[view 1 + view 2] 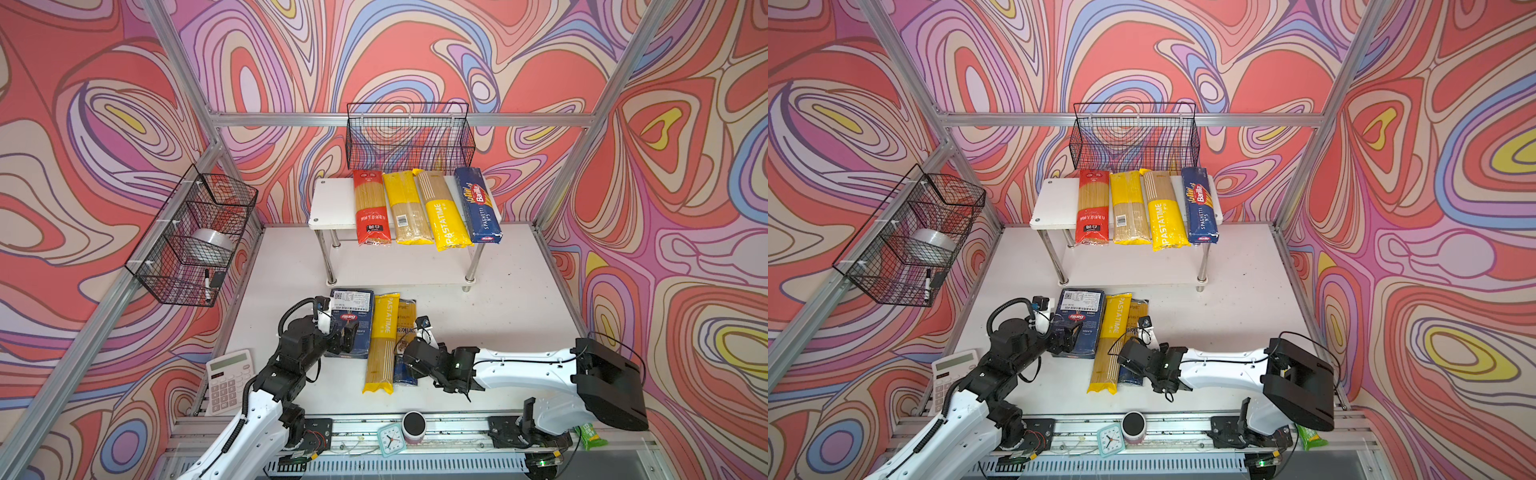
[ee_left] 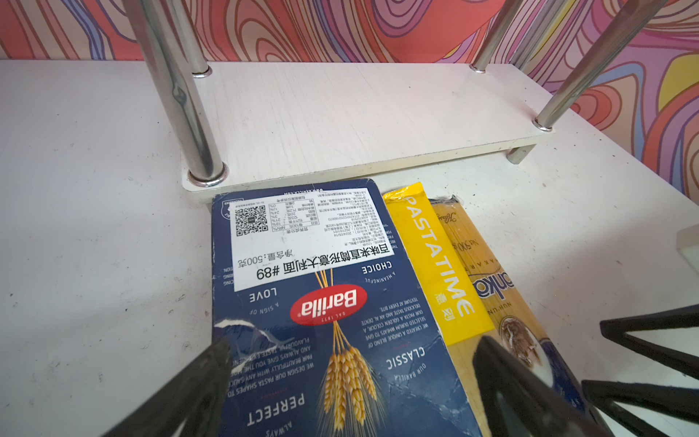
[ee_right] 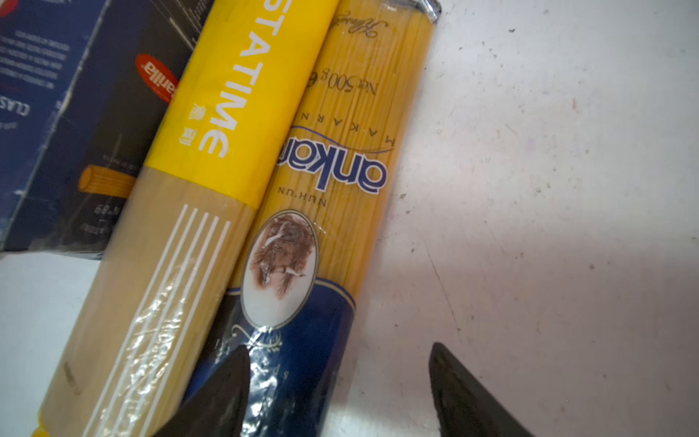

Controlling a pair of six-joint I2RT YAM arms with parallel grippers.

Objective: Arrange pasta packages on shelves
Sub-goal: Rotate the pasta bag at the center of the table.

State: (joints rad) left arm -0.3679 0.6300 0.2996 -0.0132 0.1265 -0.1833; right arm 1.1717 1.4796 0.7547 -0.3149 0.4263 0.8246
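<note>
1. The white two-tier rack (image 1: 332, 203) stands at 12 o'clock on the table (image 1: 507, 324). Across its top board, from 9 to 3 o'clock, lie the red bag (image 1: 371, 208), a barcode-up yellow bag (image 1: 406, 210), a shelved PASTATIME bag (image 1: 444, 216) and the slim Barilla box (image 1: 478, 203). They lie side by side, with their near ends overhanging the edge toward 6.
2. Toward 6 o'clock from the rack, three more packs lie touching on the table, from 9 to 3:
   - the wide Barilla box (image 2: 321, 321), its far end just beside the lower board (image 2: 340, 113)
   - a second PASTATIME bag (image 1: 383, 345)
   - the dark blue bag (image 3: 340, 151)
3. The left gripper (image 2: 353, 342) sits over the wide Barilla box with its jaws spread about as wide as the box. I cannot tell whether its fingers touch the box.
4. The right gripper (image 3: 338, 346) reaches in from 3 o'clock with its jaws spread. One finger is at the seam between the second PASTATIME bag and the dark blue bag. The other is over bare table, clear of the bag.
5. A black wire basket (image 1: 166, 266) on the wall at 9 o'clock holds a roll of clear tape (image 1: 210, 245) and a black marker (image 1: 206, 284). Another basket (image 1: 409, 137) hangs at 12 o'clock above the rack.
</note>
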